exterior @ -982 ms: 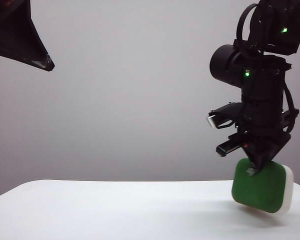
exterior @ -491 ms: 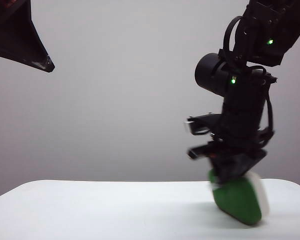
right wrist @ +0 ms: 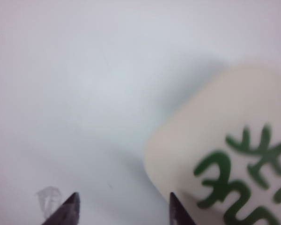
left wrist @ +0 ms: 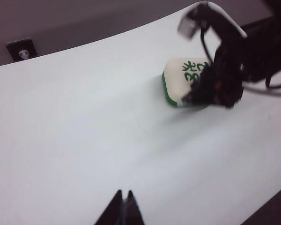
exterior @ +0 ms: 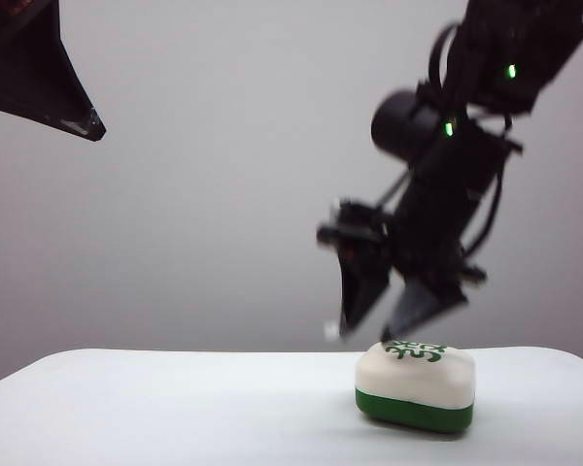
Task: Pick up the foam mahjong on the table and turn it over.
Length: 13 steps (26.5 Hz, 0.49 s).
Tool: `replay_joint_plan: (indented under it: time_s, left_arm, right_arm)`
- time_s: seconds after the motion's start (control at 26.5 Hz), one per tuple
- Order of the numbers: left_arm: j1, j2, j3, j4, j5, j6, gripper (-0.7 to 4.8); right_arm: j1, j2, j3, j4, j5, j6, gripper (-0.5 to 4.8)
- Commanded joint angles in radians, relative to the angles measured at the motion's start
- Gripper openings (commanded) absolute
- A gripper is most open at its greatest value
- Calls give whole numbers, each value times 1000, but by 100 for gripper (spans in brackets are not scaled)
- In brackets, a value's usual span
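Black and blurred, the right gripper [exterior: 387, 325] hangs in the lower right of the exterior view, its jaws spread and holding nothing, tips just above the near corner of the foam mahjong [exterior: 416, 385]. That reads as a release: the one block lies flat on the tabletop [exterior: 175, 408], cream face with green characters up and dark green half underneath, so the turn looks done and the spread jaws are there to clear it. In the right wrist view the fingertips [right wrist: 68, 208] stand apart, the left one over bare surface, the right one over the block's edge. The left gripper [left wrist: 123, 206] sits low in the left wrist view, jaws pressed together and empty, well apart from the block, likely parked. One block, two grippers.
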Motion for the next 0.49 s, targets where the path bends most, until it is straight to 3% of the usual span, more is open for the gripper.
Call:
replay_joint_plan:
  time_s: [0.04, 0.15, 0.26, 0.49]
  left_arm:
    - [1, -1, 7, 2, 0, 24, -5]
    - [1, -1, 7, 24, -6, 31, -6]
    - [2, -1, 7, 45, -12, 60, -5]
    - [2, -1, 7, 58, -83, 121, -5]
  right_arm:
    - [1, -68, 57, -85, -6, -14, 234]
    - [0, -167, 66, -223, 91, -77, 200]
    - [-3, -221, 62, -345, 186, -97, 200]
    - [-5, -330, -5, -392, 191, -96, 198]
